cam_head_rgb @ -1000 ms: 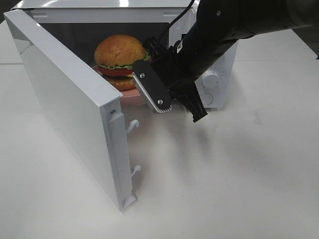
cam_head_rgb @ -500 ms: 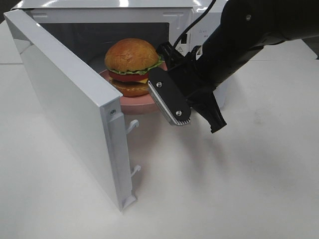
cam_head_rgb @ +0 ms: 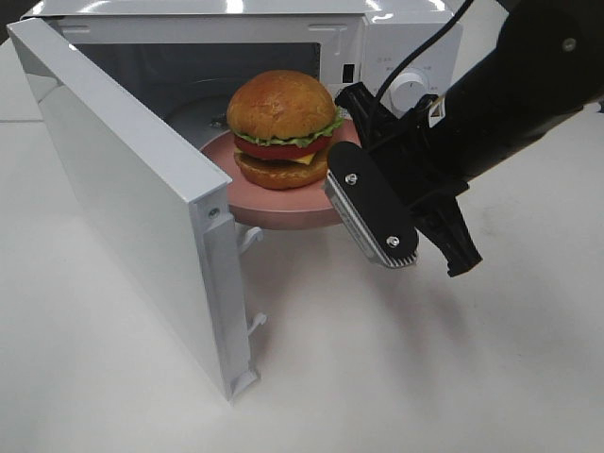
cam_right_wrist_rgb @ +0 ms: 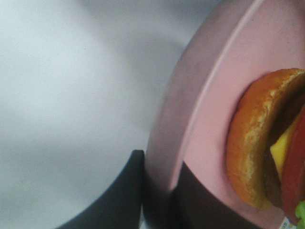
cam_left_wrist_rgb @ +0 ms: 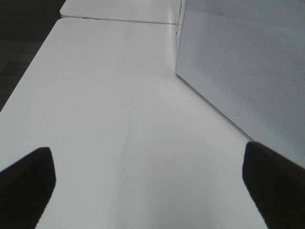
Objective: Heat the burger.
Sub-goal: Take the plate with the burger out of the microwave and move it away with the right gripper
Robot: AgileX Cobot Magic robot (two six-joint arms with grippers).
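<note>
The burger [cam_head_rgb: 283, 118] sits on a round pink plate [cam_head_rgb: 283, 206], which hangs half out of the open white microwave [cam_head_rgb: 396, 38]. My right gripper [cam_head_rgb: 342, 189] is shut on the plate's right rim, one finger above it and one below. In the right wrist view the dark fingers [cam_right_wrist_rgb: 119, 200] of the right gripper [cam_right_wrist_rgb: 159, 191] pinch the plate [cam_right_wrist_rgb: 209, 95] edge, with the burger [cam_right_wrist_rgb: 252, 143] close beyond. My left gripper [cam_left_wrist_rgb: 150, 191] is open over bare table, nothing between its fingers [cam_left_wrist_rgb: 24, 179]. It is out of the exterior high view.
The microwave door [cam_head_rgb: 123, 179] swings wide to the left front, its latch hooks [cam_head_rgb: 253, 236] pointing at the plate. The control knob [cam_head_rgb: 408, 87] is behind my right arm. The door's perforated face [cam_left_wrist_rgb: 248, 62] stands beside my left gripper. White tabletop [cam_head_rgb: 377, 377] stretches in front.
My right gripper has drawn the plate and burger rightward and forward, out of the microwave cavity. The left gripper has not moved.
</note>
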